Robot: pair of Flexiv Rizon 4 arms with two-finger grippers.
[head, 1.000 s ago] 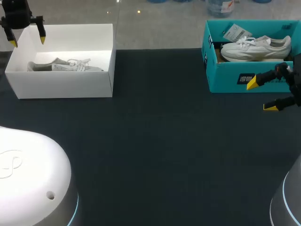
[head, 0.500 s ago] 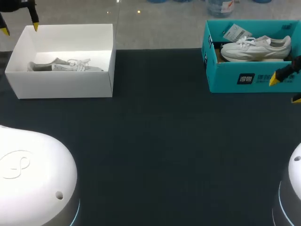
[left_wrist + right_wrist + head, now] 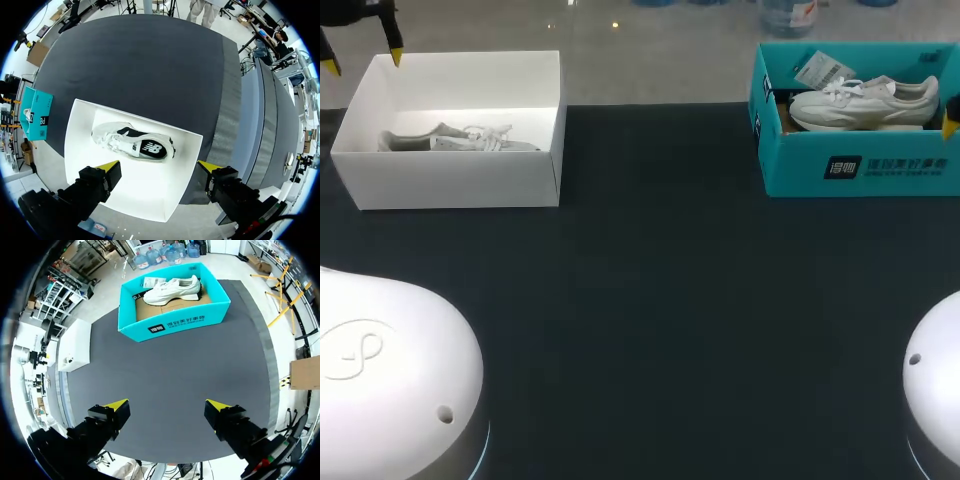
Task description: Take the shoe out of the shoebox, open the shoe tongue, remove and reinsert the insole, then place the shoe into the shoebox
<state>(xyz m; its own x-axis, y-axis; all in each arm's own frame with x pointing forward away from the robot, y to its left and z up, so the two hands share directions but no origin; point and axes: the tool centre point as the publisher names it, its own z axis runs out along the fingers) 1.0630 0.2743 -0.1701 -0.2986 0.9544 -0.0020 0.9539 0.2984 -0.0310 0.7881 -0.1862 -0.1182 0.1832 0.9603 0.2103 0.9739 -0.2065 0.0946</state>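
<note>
Holding one shoe [image 3: 860, 100] each, white shoebox [image 3: 450, 180], teal shoebox [image 3: 860, 175], left pincer [image 3: 159, 165], right pincer [image 3: 166, 404], both spread

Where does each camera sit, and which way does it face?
Head view: above and behind the robot, facing down on the dark table; a white arm housing shows on each side.
Left wrist view: on the left wrist, facing down into the white cardboard shoebox with a white-and-black shoe; the open left tool shows.
Right wrist view: on the right wrist, facing the teal cardboard shoebox with a white shoe; the open right tool shows.
Shared: all three show the teal cardboard shoebox.
</note>
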